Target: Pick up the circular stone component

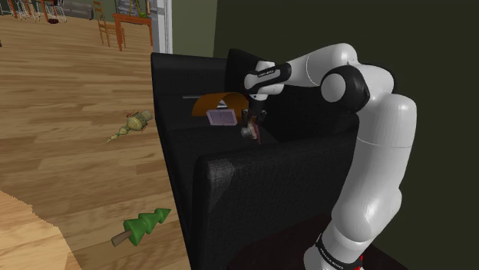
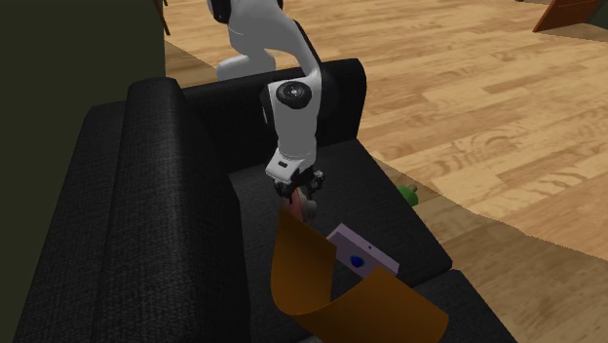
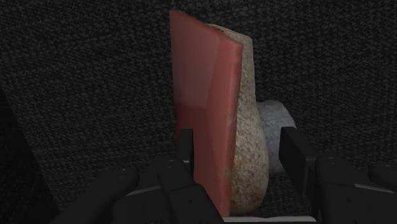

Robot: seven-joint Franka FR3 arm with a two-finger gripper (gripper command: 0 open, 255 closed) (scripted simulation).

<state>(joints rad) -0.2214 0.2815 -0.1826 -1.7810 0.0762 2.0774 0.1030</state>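
Observation:
The circular stone piece [image 3: 216, 108] is a thick speckled disc with a pink face and a grey hub on its other side. It stands on edge over the black sofa seat [image 2: 390, 209]. My black gripper [image 3: 238, 145] comes down over it, and the fingers [image 3: 184, 149] clasp it, one against the pink face and the other against the hub. In the shoulder view the disc [image 1: 249, 132] hangs just under the gripper [image 1: 254, 116] beside the sofa's near arm. The second exterior view has the gripper [image 2: 300, 185] pointing down with the disc [image 2: 305, 207] in it, partly behind an orange sheet.
A curved orange sheet [image 2: 322, 283] stands on the seat close to the disc, with a lavender box [image 2: 362, 251] beside it. The sofa's back [image 2: 97, 224] and arms wall in the seat. On the wooden floor lie a green tree toy [image 1: 142, 226] and a small greenish figure [image 1: 134, 123].

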